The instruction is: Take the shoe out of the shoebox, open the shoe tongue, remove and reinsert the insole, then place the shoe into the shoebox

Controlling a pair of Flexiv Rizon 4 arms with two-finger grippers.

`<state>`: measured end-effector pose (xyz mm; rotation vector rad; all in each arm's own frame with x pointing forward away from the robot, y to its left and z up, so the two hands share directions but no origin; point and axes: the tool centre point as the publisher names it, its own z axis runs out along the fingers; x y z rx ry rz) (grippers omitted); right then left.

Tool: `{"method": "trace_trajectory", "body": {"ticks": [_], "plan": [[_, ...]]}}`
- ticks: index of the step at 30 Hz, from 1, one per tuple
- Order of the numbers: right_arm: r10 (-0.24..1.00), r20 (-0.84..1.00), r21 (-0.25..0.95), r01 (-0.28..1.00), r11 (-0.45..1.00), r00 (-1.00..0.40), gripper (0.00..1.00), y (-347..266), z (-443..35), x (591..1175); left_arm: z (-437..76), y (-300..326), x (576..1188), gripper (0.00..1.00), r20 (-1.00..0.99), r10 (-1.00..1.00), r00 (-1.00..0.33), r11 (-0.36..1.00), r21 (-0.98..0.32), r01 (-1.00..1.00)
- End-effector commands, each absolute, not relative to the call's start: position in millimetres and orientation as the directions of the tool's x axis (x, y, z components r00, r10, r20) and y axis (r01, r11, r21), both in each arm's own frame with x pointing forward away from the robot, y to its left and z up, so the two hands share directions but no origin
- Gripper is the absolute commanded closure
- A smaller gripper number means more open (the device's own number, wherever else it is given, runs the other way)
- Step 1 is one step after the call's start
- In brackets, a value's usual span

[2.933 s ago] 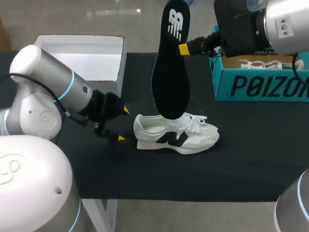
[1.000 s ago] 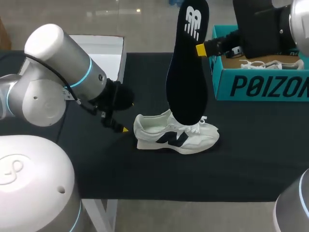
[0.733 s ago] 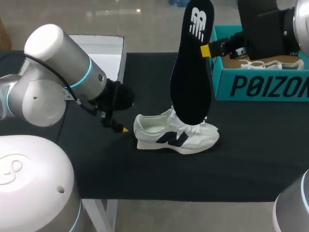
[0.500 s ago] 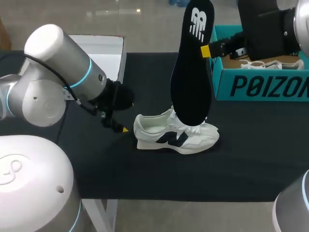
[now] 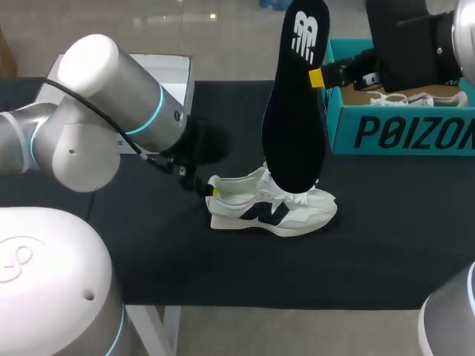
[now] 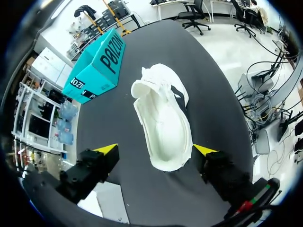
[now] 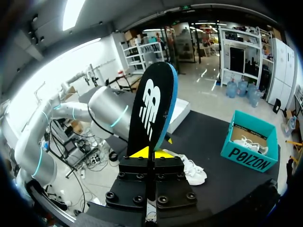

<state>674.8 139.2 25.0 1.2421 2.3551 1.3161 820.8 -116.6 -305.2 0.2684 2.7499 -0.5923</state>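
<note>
The left gripper (image 6: 156, 150) has slid up to the shoe (image 6: 163, 118), fingers spread at its heel, likely to steady it while the right gripper (image 5: 318, 77), clenched on the insole (image 5: 295, 111), reinserts it.

Shoe (image 5: 271, 208): white with a dark side mark, upright on its sole at mid-table, toe right, heel left. Insole (image 5: 295, 96): black, white logo, held on end in my right gripper (image 5: 318, 77), lower end above the laces. Shoebox (image 5: 401, 130): teal, lid off, far right.

Head camera looks down from behind; both wrist cameras, nearer, also show the shoe (image 5: 271, 208).
</note>
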Motion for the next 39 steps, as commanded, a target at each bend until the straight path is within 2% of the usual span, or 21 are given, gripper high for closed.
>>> {"method": "trace_trajectory", "body": {"ticks": [1, 7, 20, 30, 31, 32, 33, 39], "plan": [[0.735, 0.233, 0.766, 0.586, 0.264, -0.636, 1.0, 143, 25, 678, -325, -152, 838, 0.0, -0.336, 0.085, -0.938, 0.932, -0.305, 0.194], [0.735, 0.233, 0.766, 0.586, 0.264, -0.636, 1.0, 143, 25, 678, -348, -172, 847, 0.0, -0.285, 0.09, -0.954, 0.967, -0.205, 0.152], [0.735, 0.233, 0.766, 0.586, 0.264, -0.636, 1.0, 143, 25, 678, -385, -177, 867, 0.0, -0.093, 0.096, -0.991, 0.988, -0.114, 0.107], [0.735, 0.233, 0.766, 0.586, 0.264, -0.636, 1.0, 143, 25, 678, -397, -167, 866, 0.0, -0.028, 0.104, -0.994, 0.986, -0.126, 0.107], [0.735, 0.233, 0.766, 0.586, 0.264, -0.636, 1.0, 143, 25, 678, -397, -167, 866, 0.06, -0.022, 0.108, -0.994, 0.986, -0.128, 0.11], [0.735, 0.233, 0.766, 0.586, 0.264, -0.636, 1.0, 143, 25, 678, -398, -166, 865, 0.62, -0.015, 0.116, -0.993, 0.984, -0.136, 0.117], [0.735, 0.233, 0.766, 0.586, 0.264, -0.636, 1.0, 143, 25, 678, -398, -166, 863, 1.0, -0.009, 0.124, -0.992, 0.982, -0.139, 0.124], [0.735, 0.233, 0.766, 0.586, 0.264, -0.636, 1.0, 143, 25, 678, -401, -163, 856, 1.0, 0.011, 0.15, -0.989, 0.98, -0.135, 0.147]]}}
